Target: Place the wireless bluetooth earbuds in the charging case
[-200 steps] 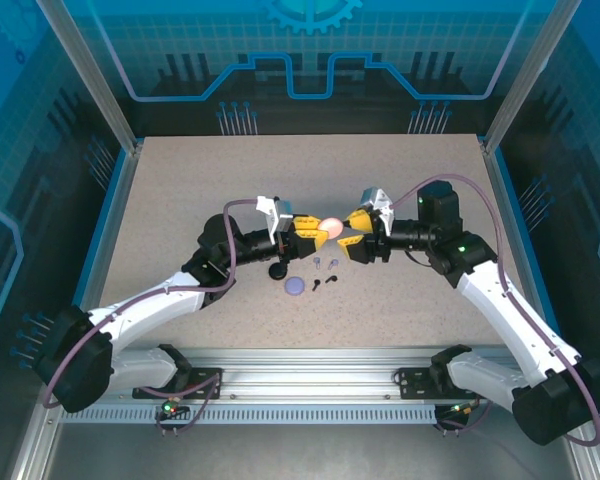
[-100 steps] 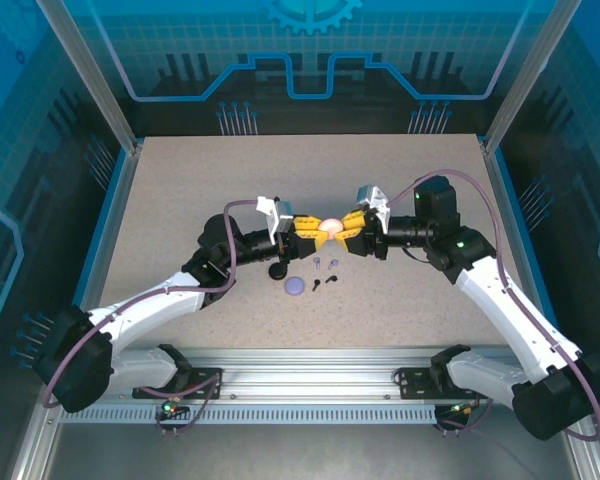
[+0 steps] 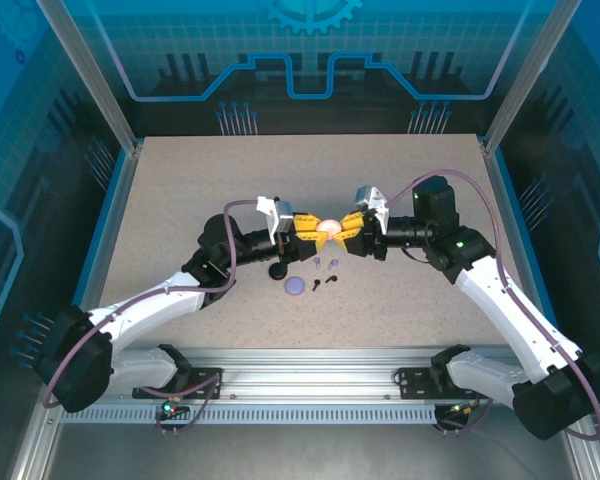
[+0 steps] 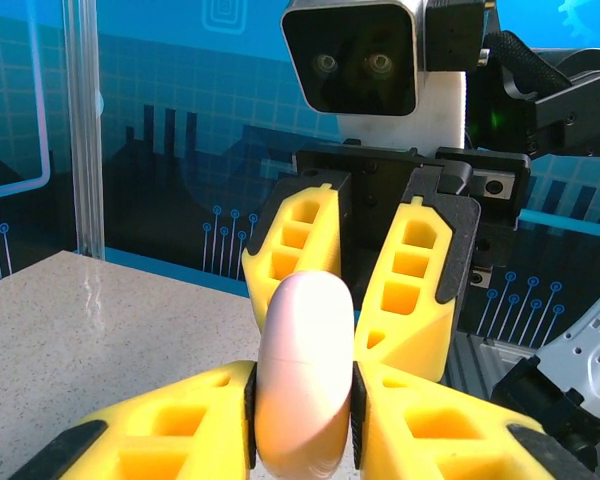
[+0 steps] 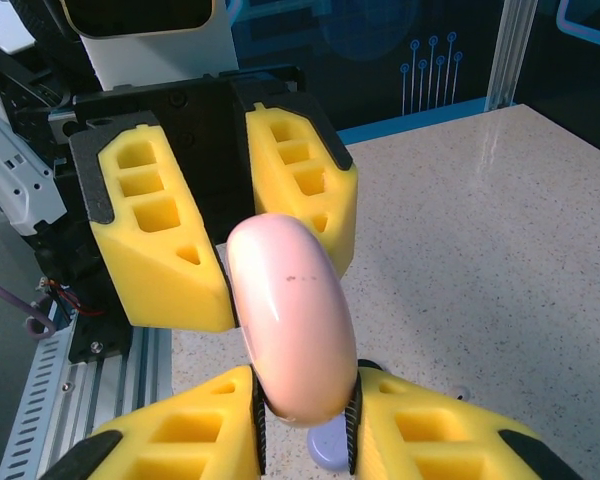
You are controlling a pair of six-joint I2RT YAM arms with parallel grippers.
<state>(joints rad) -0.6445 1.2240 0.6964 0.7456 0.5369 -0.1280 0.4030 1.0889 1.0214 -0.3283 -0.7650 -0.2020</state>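
Pink charging case [image 3: 329,226]: round and glossy, held on edge above the table [image 3: 180,190], midway between the two arms; it looks closed.
Lavender earbuds [image 3: 319,262]: two tiny pieces lying close together on the table, just on the near side of the pink charging case.
Black earbuds [image 3: 315,284]: two tiny pieces on the table, a little farther to the near side of the pink charging case than the lavender earbuds.
Left gripper [image 3: 315,226]: narrow, clamped on the left part of the pink charging case, a yellow pad pressed against each of its broad faces.
Right gripper [image 3: 342,226]: narrow, clamped on the right part of the pink charging case in the same way, its fingertips facing the left gripper's across the case.
Lavender case [image 3: 295,286]: flat round disc on the table, on the near side and slightly left of the pink charging case, just beside the black earbuds.
Black round thing [image 3: 278,271]: on the table, left of and nearer than the pink charging case; too dark to identify.
Table: speckled beige surface carrying all the loose pieces.
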